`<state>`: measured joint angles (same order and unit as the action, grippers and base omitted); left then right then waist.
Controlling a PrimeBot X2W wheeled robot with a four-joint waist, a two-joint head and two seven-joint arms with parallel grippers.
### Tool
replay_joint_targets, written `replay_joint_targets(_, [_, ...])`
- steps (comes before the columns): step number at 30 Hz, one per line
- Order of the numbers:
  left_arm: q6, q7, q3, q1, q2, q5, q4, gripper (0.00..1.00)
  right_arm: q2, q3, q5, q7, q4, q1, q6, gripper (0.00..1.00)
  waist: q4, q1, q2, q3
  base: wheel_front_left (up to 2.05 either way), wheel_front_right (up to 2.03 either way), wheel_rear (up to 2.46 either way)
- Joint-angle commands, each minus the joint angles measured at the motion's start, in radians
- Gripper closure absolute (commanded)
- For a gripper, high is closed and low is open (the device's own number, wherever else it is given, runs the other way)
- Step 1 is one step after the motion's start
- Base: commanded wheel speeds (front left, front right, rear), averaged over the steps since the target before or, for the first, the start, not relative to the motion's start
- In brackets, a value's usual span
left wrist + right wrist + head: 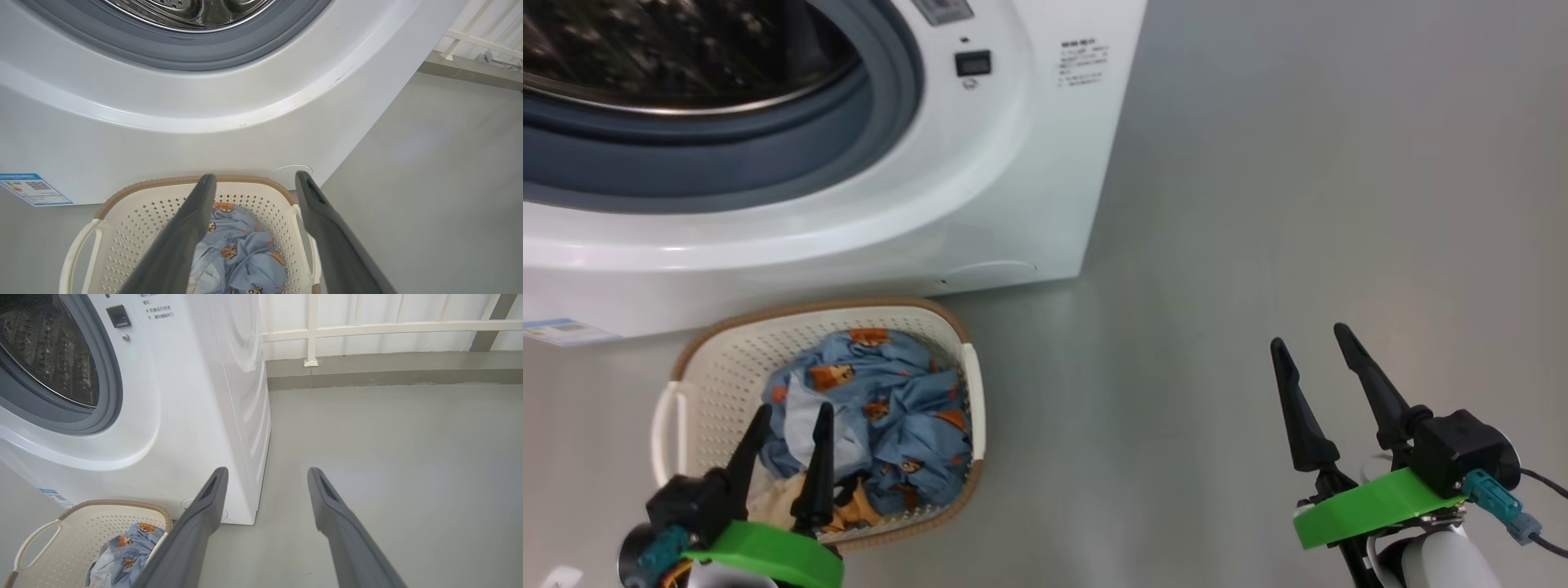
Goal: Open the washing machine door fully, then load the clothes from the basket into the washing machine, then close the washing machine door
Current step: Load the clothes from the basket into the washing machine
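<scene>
My left tool (794, 412) hangs spread wide over the basket (727, 359), which sits on the floor (1258, 204) just in front of the washer (1029, 163), clothes (894, 412) heaped toward its right side. The right tool (1308, 336) is spread too, empty, over bare floor. I'd drop the left into the thick of the heap, pinch deep, then lift clear of the rim before going for the drum (670, 49)
</scene>
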<state>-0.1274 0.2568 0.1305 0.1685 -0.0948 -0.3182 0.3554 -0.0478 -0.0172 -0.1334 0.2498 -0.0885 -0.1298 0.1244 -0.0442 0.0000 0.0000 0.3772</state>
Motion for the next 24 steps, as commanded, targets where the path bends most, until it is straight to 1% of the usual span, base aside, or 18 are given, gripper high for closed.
replay_joint_targets(1, [-0.003, 0.005, -0.021, 0.028, -0.027, -0.014, -0.003, 0.00, -0.002, -0.025, -0.012, 0.012, 0.026, -0.016, 0.006, 0.00, -0.058, 0.0000, 0.0000, 0.072, 0.00, 0.00, 0.00])
replay_joint_targets(7, [-0.003, 0.005, 0.026, 0.115, -0.084, -0.056, 0.095, 0.00, -0.002, -0.026, -0.032, 0.012, 0.036, -0.037, 0.006, 0.00, -0.101, 0.0000, 0.0000, 0.149, 0.00, 0.00, 0.00])
replay_joint_targets(17, [-0.003, -0.004, 0.118, 0.266, -0.187, -0.128, 0.316, 0.00, -0.002, -0.040, -0.066, 0.012, 0.055, -0.066, 0.006, 0.00, -0.157, 0.0000, 0.0000, 0.273, 0.00, 0.00, 0.00])
replay_joint_targets(19, [-0.003, -0.006, 0.133, 0.291, -0.206, -0.139, 0.348, 0.00, -0.002, -0.042, -0.075, 0.012, 0.058, -0.073, 0.006, 0.00, -0.169, 0.0000, 0.0000, 0.295, 0.00, 0.00, 0.00])
replay_joint_targets(20, [-0.003, -0.006, 0.133, 0.291, -0.206, -0.139, 0.348, 0.00, -0.002, -0.042, -0.075, 0.012, 0.058, -0.073, 0.006, 0.00, -0.169, 0.0000, 0.0000, 0.295, 0.00, 0.00, 0.00])
replay_joint_targets(21, [-0.003, -0.008, 0.151, 0.313, -0.222, -0.149, 0.376, 0.00, -0.002, -0.045, -0.081, 0.012, 0.062, -0.078, 0.006, 0.00, -0.178, 0.0000, 0.0000, 0.316, 0.00, 0.00, 0.00])
replay_joint_targets(24, [-0.003, -0.017, 0.181, 0.347, -0.245, -0.160, 0.417, 0.00, -0.002, -0.046, -0.089, 0.012, 0.067, -0.083, 0.006, 0.00, -0.188, 0.0000, 0.0000, 0.348, 0.00, 0.00, 0.00])
